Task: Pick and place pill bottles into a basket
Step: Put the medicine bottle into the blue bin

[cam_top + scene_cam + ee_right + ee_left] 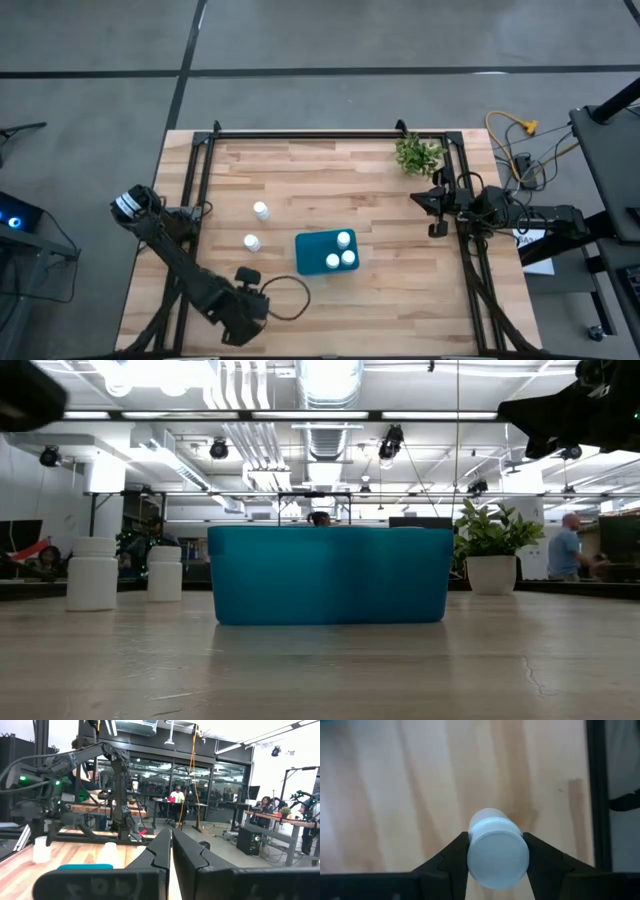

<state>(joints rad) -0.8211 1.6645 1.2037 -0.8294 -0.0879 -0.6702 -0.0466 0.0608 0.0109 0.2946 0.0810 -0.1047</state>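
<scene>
At the bench's near-left corner, the left gripper (496, 851) clamps a small white plastic pill bottle (497, 854) for carrying to the teal rectangular basket (325, 252); the right gripper (171, 851) waits closed at the right edge.

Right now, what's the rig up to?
The left gripper, near the table's front-left corner, has its fingers on either side of a pill bottle. Three bottles already sit in the teal basket, and two more stand on the table left of it. The right gripper is shut and parked at the right edge.
</scene>
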